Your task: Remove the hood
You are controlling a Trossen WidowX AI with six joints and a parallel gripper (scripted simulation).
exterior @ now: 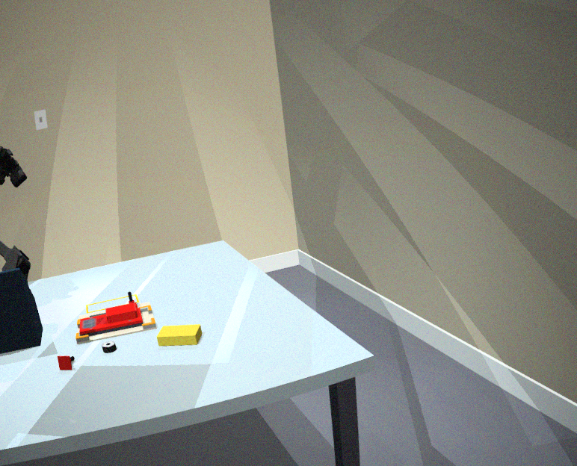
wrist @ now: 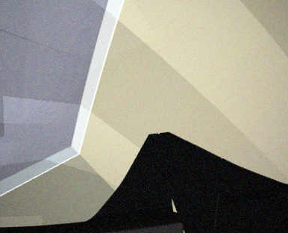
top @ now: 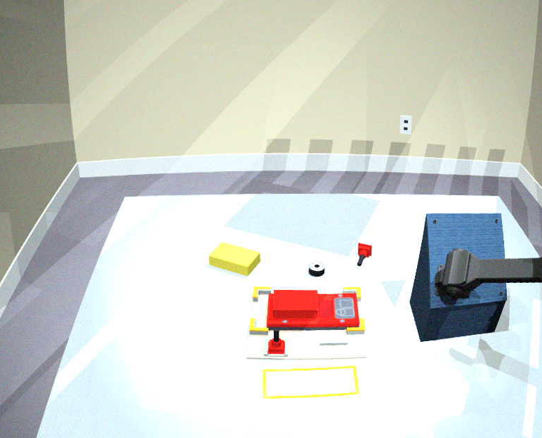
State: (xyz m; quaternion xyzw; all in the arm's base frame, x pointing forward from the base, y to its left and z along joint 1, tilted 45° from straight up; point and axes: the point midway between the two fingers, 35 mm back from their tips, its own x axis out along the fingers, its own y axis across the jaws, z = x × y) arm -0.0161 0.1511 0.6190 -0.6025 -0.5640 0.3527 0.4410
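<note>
The toy car point(top: 325, 323) point(exterior: 98, 328) sits between yellow corner brackets on a pale base plate point(top: 304, 352). Its red top has a raised red block point(top: 295, 304) point(exterior: 122, 313) at one end and a grey patterned panel point(top: 344, 308) point(exterior: 88, 323) at the other. Where the hood's edges run is hard to tell; no red part lies off the car in the marked area. The marked area, a yellow outline point(top: 310, 396) point(exterior: 110, 299), lies beside the base plate. My gripper point(exterior: 20, 182) point(wrist: 158, 143) is shut and empty, raised high, well away from the car.
A dark blue slanted block point(top: 465, 264) point(exterior: 7, 313) stands beside the car, near the arm. A red-and-black piece point(top: 276, 346) stands upright on the base plate; a similar one point(top: 364, 251) point(exterior: 65, 362) lies apart. A black-and-white wheel point(top: 316, 269) point(exterior: 109, 346) and a yellow block point(top: 234, 258) point(exterior: 179, 335) are near.
</note>
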